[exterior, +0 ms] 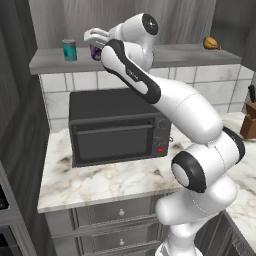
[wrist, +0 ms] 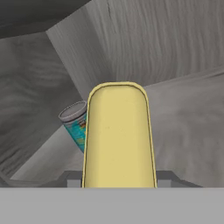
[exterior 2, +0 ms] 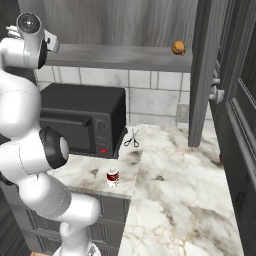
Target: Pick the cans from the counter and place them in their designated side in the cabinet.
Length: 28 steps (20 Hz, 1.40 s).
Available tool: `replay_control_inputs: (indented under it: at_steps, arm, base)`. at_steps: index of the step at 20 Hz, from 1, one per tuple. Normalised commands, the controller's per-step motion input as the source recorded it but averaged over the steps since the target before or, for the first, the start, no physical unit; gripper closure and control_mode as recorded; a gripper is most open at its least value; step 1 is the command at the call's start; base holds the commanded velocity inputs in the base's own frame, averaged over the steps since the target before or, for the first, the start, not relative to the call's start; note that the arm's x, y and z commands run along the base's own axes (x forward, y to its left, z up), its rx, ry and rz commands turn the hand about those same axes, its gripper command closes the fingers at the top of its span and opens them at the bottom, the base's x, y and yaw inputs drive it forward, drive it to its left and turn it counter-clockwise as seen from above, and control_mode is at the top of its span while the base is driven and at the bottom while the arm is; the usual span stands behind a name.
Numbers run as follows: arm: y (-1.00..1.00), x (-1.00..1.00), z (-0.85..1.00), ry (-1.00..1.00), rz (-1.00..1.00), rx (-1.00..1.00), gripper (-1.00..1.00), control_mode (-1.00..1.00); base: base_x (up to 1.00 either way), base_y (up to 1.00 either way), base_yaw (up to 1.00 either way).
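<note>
My gripper [exterior: 95,47] is up at the left part of the cabinet shelf [exterior: 190,54], shut on the can with the yellow top and dark blue body [exterior: 95,52]. In the hand view that can [wrist: 118,135] stands between the jaws, its yellow top facing the camera and hiding the fingertips. It is low over the shelf board; contact cannot be told. A teal can [exterior: 69,50] stands on the shelf just to its left [wrist: 75,124]. The red can with white bands [exterior 2: 113,177] stands on the marble counter [exterior 2: 175,190] near its front edge, in front of the microwave.
A black microwave [exterior: 117,127] sits on the counter under the shelf. A brown-orange food item [exterior: 212,44] lies at the shelf's right end. Scissors [exterior 2: 132,138] lie beside the microwave. An open cabinet door [exterior 2: 200,75] hangs at the right, and a knife block [exterior: 249,122] stands far right.
</note>
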Motion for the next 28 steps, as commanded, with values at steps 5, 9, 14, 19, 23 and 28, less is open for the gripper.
replay_control_inputs:
  at_steps: [5,9,14,19,23,28]
  arm:
    - [0.07,0.08,0.0,0.02,0.0,-0.02,1.0,-1.0]
    - [0.09,0.09,-0.01,0.02,0.0,-0.02,1.0,-1.0]
    - [0.08,0.1,0.0,0.02,0.0,-0.02,1.0,-1.0]
    - [0.05,0.11,0.0,0.02,0.0,-0.02,1.0,-1.0]
    - [0.04,0.13,-0.02,0.02,0.0,-0.02,1.0,-1.0]
    - [0.07,0.15,-0.04,0.02,0.0,-0.02,1.0,-1.0]
  base:
    - [0.0,0.0,0.0]
    - [0.0,0.0,0.0]
    - [0.0,0.0,0.0]
    - [0.0,0.0,0.0]
    - [0.0,0.0,0.0]
    - [0.0,0.0,0.0]
